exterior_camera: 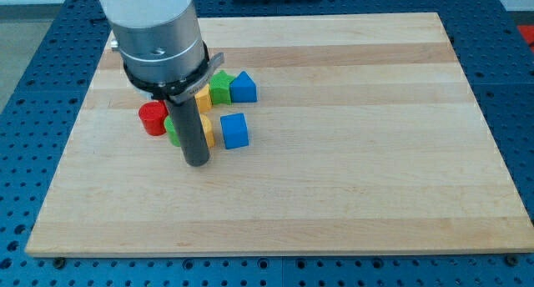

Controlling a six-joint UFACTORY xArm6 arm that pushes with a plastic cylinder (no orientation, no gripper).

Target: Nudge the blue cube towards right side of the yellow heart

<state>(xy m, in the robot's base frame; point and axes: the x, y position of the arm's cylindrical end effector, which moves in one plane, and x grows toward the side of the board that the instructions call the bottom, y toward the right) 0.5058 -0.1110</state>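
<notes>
The blue cube (235, 130) sits near the board's left centre. A yellow block (208, 130), partly hidden by my rod, lies just left of the cube; its shape cannot be made out. My tip (197, 160) rests on the board below and left of the blue cube, close to the yellow block's lower edge. A second yellow block (203, 98) shows above, also partly hidden by the rod.
A second blue block (243, 88) and a green block (220, 88) lie above the cube. A red cylinder (153, 118) and a green block (173, 128) lie left of my rod. The wooden board (350, 153) sits on a blue perforated table.
</notes>
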